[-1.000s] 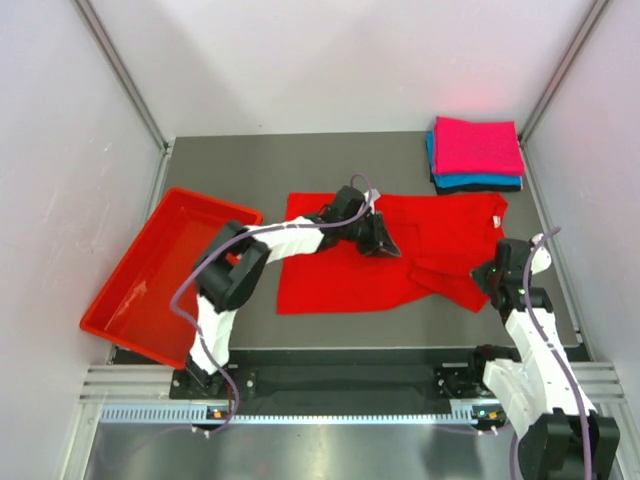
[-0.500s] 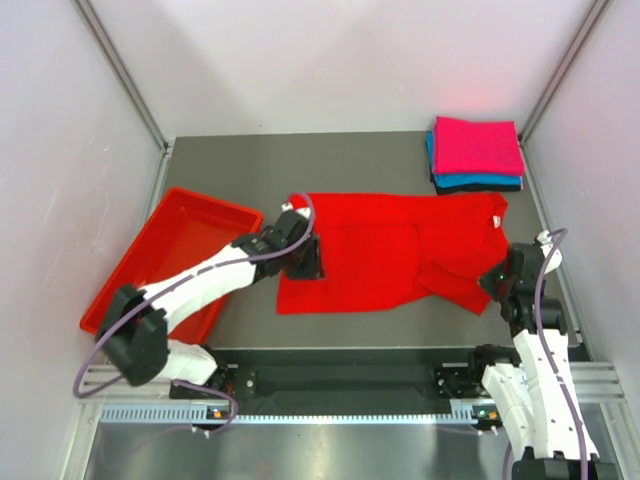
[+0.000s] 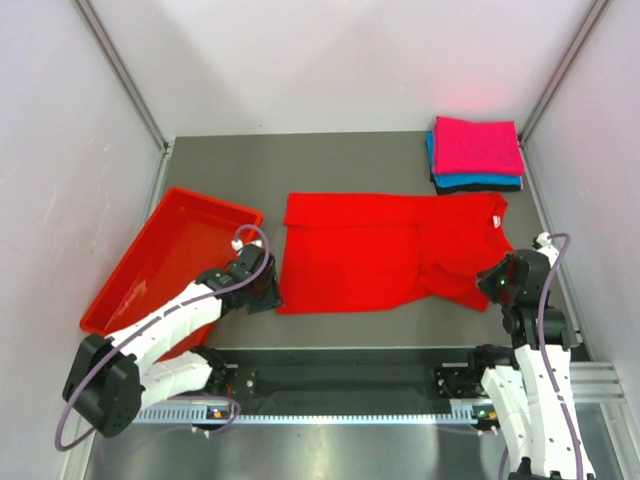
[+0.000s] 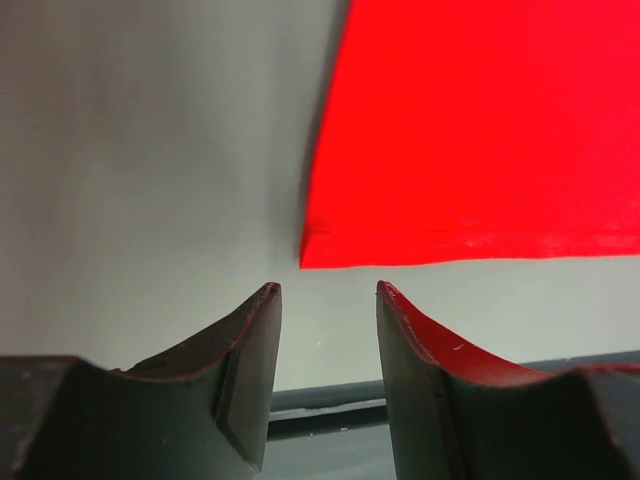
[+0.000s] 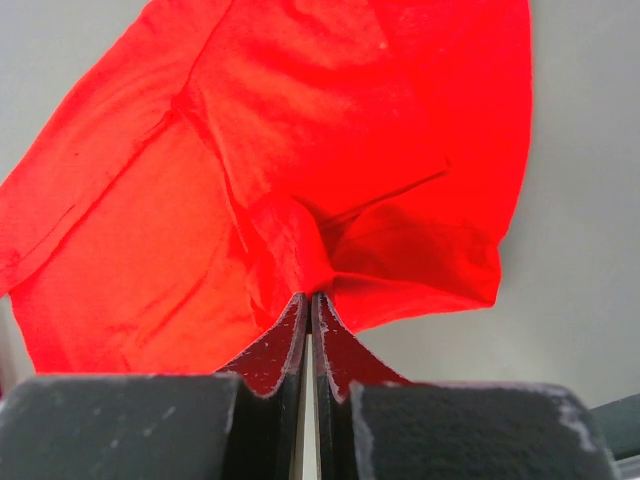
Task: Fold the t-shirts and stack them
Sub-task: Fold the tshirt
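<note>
A bright red t-shirt (image 3: 380,255) lies spread across the middle of the table, its right part bunched. My left gripper (image 3: 268,296) sits just off the shirt's near-left corner. In the left wrist view this gripper (image 4: 327,290) is open with nothing between its fingers, and the shirt's corner (image 4: 480,130) lies just beyond the tips. My right gripper (image 3: 492,284) is at the shirt's near-right edge. The right wrist view shows it (image 5: 310,295) shut on a pinch of the red cloth (image 5: 300,150). A folded magenta-pink t-shirt (image 3: 478,145) tops a teal-blue one (image 3: 480,182) at the back right.
A rigid red plastic tray (image 3: 150,270) lies tilted at the left, close to my left arm. Grey walls with metal posts close in the table on both sides. A metal rail (image 3: 340,385) runs along the near edge.
My left gripper has drawn back from the shirt's middle to its near-left corner and opened. The shirt's left part now lies flat. The right gripper has kept its grip and barely moved.
</note>
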{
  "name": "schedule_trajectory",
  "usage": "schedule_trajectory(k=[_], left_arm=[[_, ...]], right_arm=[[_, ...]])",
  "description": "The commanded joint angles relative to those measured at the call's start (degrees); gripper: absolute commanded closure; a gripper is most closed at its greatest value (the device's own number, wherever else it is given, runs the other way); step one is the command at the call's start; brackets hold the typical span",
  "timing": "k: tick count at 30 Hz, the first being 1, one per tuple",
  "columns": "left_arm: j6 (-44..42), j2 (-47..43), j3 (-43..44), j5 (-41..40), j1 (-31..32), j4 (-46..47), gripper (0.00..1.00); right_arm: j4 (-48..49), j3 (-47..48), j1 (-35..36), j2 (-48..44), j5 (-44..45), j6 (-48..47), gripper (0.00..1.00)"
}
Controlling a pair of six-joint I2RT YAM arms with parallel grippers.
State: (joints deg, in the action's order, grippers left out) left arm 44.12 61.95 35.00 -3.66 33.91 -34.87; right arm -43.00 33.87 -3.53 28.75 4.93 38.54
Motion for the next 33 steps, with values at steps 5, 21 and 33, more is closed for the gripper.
schedule_trajectory(k=[5,21,33], left_arm=[[3.6,-1.0,-5.4,5.2,-2.0,5.8,0.51],[4.0,5.2,-5.9,5.0,-2.0,11.1,0.75],[2.5,5.3,1.6,4.5,-2.2,6.8,1.0]], right_arm=[[-0.1,1.7,-0.2,-1.2,-1.9,-1.1,1.0],[0.4,2.2,-0.2,-1.7,0.4,-1.0,1.0],[1.9,5.2,-0.2,-0.5,1.9,-5.9,1.0]])
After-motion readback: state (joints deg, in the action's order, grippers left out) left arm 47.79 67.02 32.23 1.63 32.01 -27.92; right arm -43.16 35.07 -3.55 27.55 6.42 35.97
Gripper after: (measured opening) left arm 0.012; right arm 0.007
